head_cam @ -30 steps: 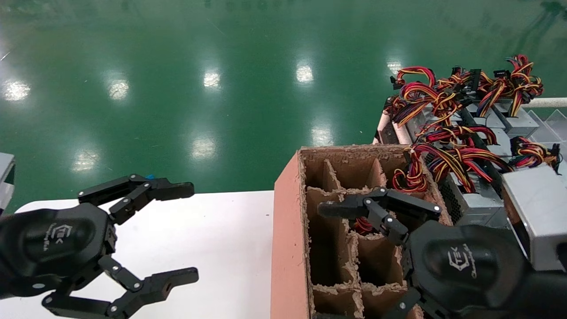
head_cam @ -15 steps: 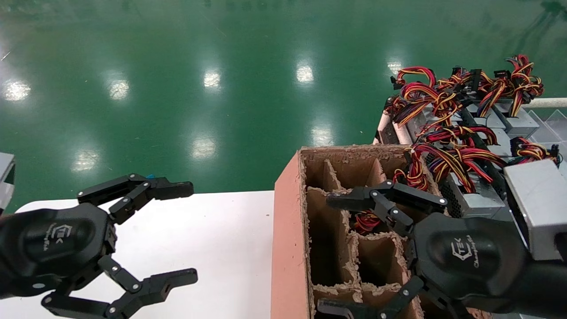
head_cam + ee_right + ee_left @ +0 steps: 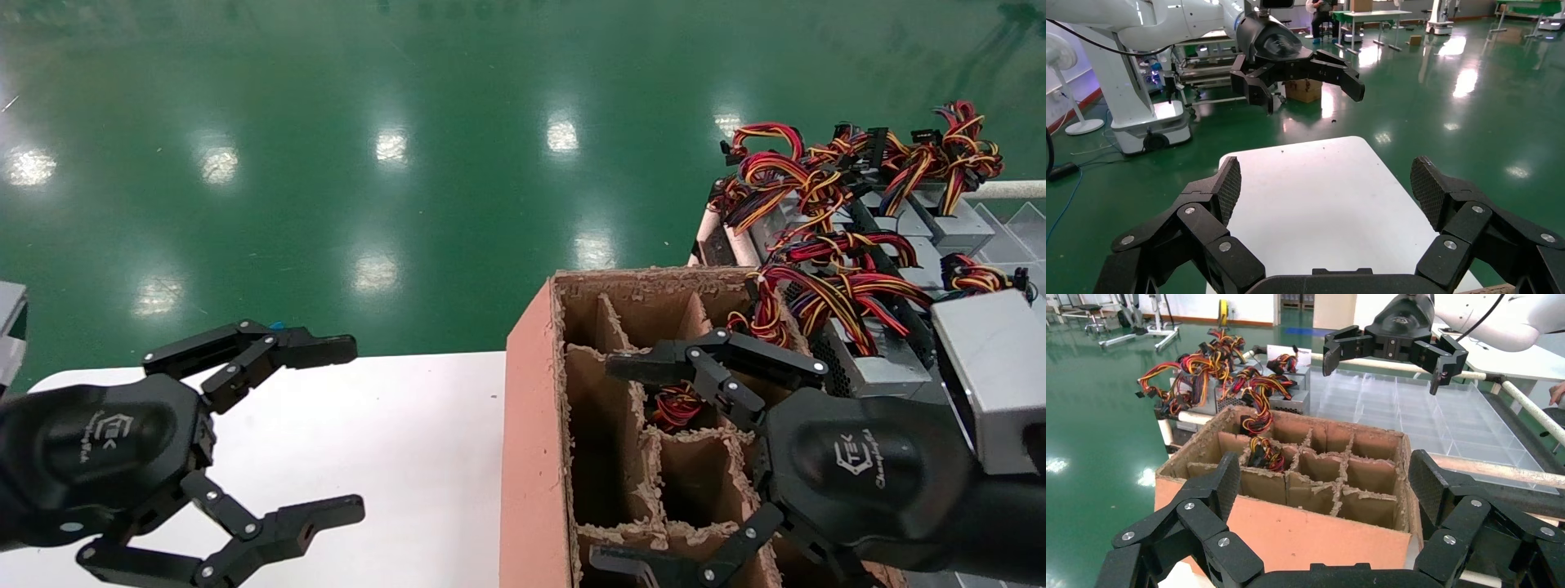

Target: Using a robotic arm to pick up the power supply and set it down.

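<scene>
Right gripper [image 3: 633, 465]: hangs over the near end of the cardboard carton [image 3: 531, 425], fingers spread wide, holding nothing. One finger reaches across the middle cells, the other sits at the carton's near edge.
Left gripper [image 3: 347, 429]: hangs above the white table [image 3: 409, 441], left of the carton and apart from it, fingers spread wide, empty.
Carton: brown, divided into cells by ragged cardboard partitions; stands at the right end of the white table. Most cells show bare cardboard.
Power supply [image 3: 674, 406]: sits down in a middle cell of the carton, just under the right gripper's far finger. Only its bundle of red, yellow and black wires shows; the metal body is hidden by the partitions.
Second wire bundle [image 3: 760, 322]: drapes over the carton's far right rim.
Other power supplies [image 3: 866, 245]: a crowded stack of silver-grey boxes with tangled wires, just right of and beyond the carton.
Clear tray [image 3: 1438, 410]: divided plastic compartments, beside the stack, seen from the left wrist.
Floor [image 3: 368, 122]: glossy green, with lamp reflections.
</scene>
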Available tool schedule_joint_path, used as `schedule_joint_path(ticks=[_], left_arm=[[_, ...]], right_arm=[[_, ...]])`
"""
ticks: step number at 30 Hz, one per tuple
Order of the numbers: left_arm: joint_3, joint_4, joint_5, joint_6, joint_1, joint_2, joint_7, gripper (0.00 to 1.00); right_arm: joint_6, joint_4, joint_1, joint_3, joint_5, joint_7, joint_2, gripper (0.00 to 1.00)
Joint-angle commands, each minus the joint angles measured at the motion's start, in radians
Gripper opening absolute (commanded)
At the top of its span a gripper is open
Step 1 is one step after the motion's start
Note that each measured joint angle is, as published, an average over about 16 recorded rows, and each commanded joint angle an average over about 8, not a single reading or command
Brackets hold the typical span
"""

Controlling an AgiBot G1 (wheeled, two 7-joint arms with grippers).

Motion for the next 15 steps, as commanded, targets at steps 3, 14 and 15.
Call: schedule_joint_path(ticks=[3, 14, 15], left_arm=[[0.0, 0.0, 0.0, 0.0, 0.0, 0.0, 0.0, 1.0], [0.0, 0.0, 0.0, 0.0, 0.0, 0.0, 0.0, 1.0], [0.0, 0.0, 0.0, 0.0, 0.0, 0.0, 0.0, 1.0]], right_arm=[[0.0, -0.001, 0.001, 0.0, -0.001, 0.0, 0.0, 1.0], [-0.001, -0.002, 0.001, 0.001, -0.002, -0.001, 0.001, 1.0], [-0.001, -0.002, 0.001, 0.001, -0.002, -0.001, 0.001, 1.0]])
